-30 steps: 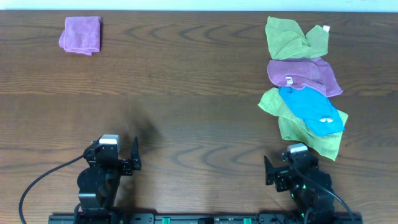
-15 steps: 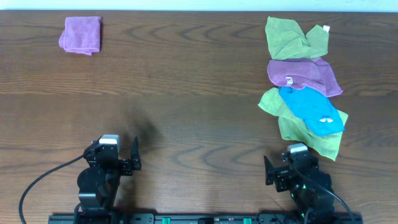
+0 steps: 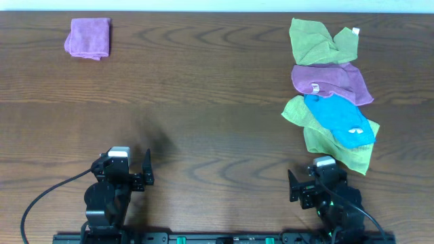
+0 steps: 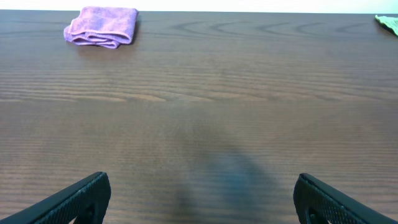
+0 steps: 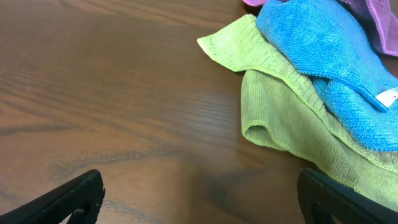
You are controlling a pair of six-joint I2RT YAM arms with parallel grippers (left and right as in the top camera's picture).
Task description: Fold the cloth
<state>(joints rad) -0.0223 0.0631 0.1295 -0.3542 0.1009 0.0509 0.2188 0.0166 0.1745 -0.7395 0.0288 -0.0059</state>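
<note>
The overhead view shows the whole layout. The cloth (image 3: 339, 157) lies crumpled at the right side of the table (image 3: 203, 88), just ahead of the right gripper (image 3: 320, 179). A blue cloth (image 3: 339, 120) covers its middle. A spread purple cloth (image 3: 331, 81) overlaps the far end of the blue one. Beyond that lies a duller green cloth (image 3: 319, 42) with a white tag at its right corner. A folded purple cloth (image 3: 89, 38) sits alone at the far left corner, well apart from the pile. The left gripper (image 3: 123, 168) is at the near edge, with bare table ahead of it.

The right wrist view adds detail that the overhead view lacks. The cloth has a ribbed weave, a raised fold along its left edge and a corner pointing left. The blue cloth carries a small white tag (image 5: 388, 96). Both fingers of the right gripper stand wide apart with nothing between them.

In the left wrist view the fingers are likewise spread wide and hold nothing. The folded purple cloth appears at top left. A green cloth edge (image 4: 388, 22) shows at top right; which cloth it belongs to cannot be determined.

The table is dark brown wood with a pronounced grain. A pale strip runs along its far edge.
</note>
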